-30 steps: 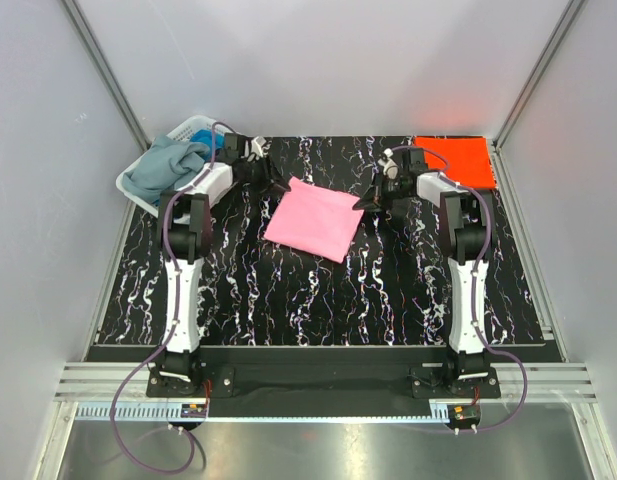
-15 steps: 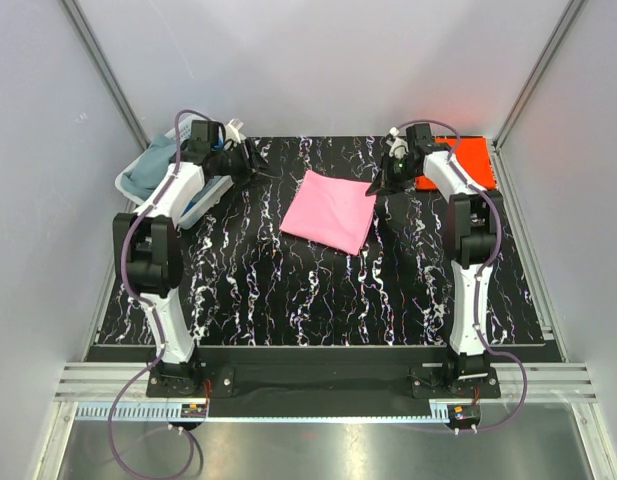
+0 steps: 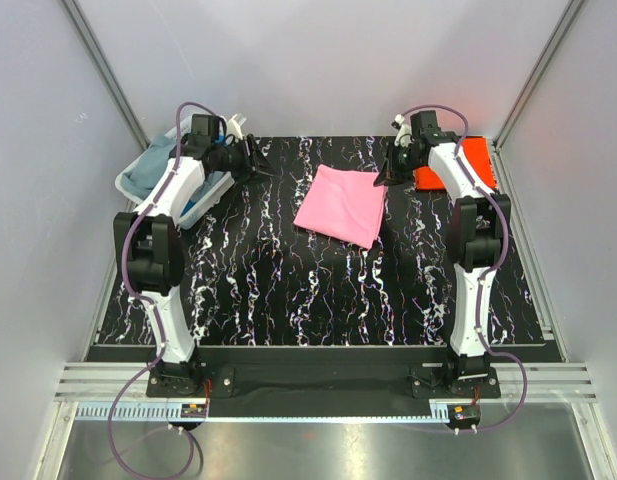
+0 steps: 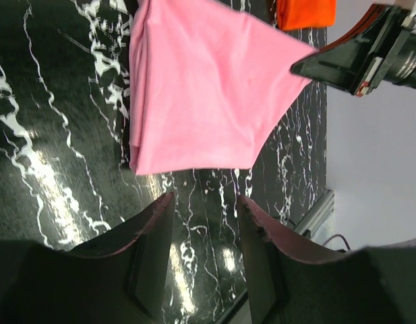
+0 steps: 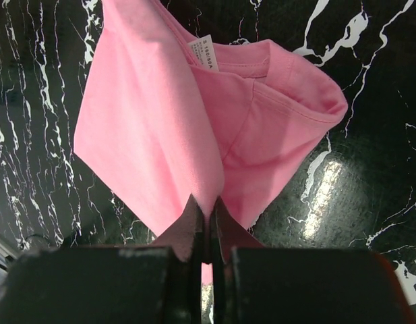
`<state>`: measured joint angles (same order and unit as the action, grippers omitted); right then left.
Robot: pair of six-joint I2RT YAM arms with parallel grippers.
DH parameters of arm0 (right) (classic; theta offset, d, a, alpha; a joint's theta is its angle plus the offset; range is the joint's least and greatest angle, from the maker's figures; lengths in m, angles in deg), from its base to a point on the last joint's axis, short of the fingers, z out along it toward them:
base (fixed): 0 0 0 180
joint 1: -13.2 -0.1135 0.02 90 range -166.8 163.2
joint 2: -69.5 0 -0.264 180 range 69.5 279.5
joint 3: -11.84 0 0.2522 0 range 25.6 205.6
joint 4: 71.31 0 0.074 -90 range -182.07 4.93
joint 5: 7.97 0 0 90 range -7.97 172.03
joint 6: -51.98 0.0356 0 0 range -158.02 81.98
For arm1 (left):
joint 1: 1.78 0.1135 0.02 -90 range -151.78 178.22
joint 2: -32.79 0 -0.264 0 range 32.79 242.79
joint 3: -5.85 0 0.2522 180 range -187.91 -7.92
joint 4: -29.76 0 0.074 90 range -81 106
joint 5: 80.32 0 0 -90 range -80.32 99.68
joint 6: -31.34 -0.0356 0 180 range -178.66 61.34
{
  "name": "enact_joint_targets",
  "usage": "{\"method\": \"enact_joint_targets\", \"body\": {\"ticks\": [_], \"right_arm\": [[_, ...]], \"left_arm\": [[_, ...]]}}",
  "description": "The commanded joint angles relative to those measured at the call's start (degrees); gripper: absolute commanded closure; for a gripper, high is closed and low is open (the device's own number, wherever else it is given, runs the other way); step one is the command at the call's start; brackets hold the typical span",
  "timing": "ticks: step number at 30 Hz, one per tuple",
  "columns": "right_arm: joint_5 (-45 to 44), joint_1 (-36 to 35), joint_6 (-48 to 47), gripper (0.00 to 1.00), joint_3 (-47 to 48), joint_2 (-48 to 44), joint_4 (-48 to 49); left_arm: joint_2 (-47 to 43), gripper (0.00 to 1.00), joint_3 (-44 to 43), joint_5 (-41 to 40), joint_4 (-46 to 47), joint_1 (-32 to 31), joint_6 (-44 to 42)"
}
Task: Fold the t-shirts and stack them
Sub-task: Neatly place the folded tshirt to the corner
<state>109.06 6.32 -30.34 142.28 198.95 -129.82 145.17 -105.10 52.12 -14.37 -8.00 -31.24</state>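
Note:
A folded pink t-shirt [image 3: 340,205] lies on the black marbled table, right of the middle. My right gripper [image 3: 385,180] is shut on its far right corner; in the right wrist view the cloth [image 5: 167,115] runs up from between the closed fingertips [image 5: 206,206], with a white label [image 5: 204,50] showing. An orange-red t-shirt [image 3: 470,160] lies folded at the back right corner, partly behind the right arm. My left gripper [image 3: 263,170] stands open and empty to the left of the pink t-shirt [image 4: 201,88], apart from it. A grey-blue t-shirt [image 3: 151,166] sits in the basket.
A white lattice basket [image 3: 125,187] stands at the back left corner, beside the left arm. Grey enclosure walls close in the table at the back and both sides. The right gripper [image 4: 299,66] and the orange-red t-shirt [image 4: 305,12] show in the left wrist view.
The right gripper has drawn the pink t-shirt to the right and back, toward the orange-red one. The left arm has risen and its gripper stays behind, a little wider open.

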Motion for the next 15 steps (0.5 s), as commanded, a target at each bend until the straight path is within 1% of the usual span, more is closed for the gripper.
{"method": "enact_joint_targets", "body": {"ticks": [1, 4, 5, 7, 8, 11, 12, 14, 15], "right_arm": [[-0.4, -0.1, -0.7, 0.95, 1.4, -0.3, 0.4], [0.5, 0.6, -0.5, 0.91, 0.4, 0.8, 2.6], [0.5, 0.8, -0.6, 0.83, 0.9, 1.2, 3.3], [0.7, 1.3, -0.7, 0.77, 2.0, 2.6, 3.8], [0.7, 1.6, -0.8, 0.69, 3.4, 3.2, 4.1], [1.3, 2.4, -2.0, 0.54, 6.3, 6.5, 3.8], [1.5, 2.7, -2.4, 0.51, 6.9, 7.0, 3.5], [1.8, 3.4, -3.6, 0.42, 7.8, 7.9, 3.4], [2.2, 3.7, -3.9, 0.34, 7.7, 8.5, 3.4]], "left_arm": [[0.9, 0.53, -4.2, -0.9, -1.6, 0.2, -2.3], [1.0, 0.53, -2.3, -1.2, 1.6, -0.1, -1.7], [1.0, 0.53, -1.5, -2.3, 2.9, -0.4, -1.8], [1.3, 0.53, -0.4, -3.2, 4.7, -1.2, -1.4], [1.6, 0.53, 0.5, -3.8, 5.9, -1.5, -1.1], [4.5, 0.53, -0.5, -5.6, 3.8, -2.9, -1.8], [6.2, 0.53, -1.2, -6.1, 2.9, -3.3, -2.4], [7.8, 0.53, -3.3, -7.6, 0.2, -4.4, -4.3], [8.8, 0.53, -3.7, -8.2, 0.0, -4.7, -4.7]]}}
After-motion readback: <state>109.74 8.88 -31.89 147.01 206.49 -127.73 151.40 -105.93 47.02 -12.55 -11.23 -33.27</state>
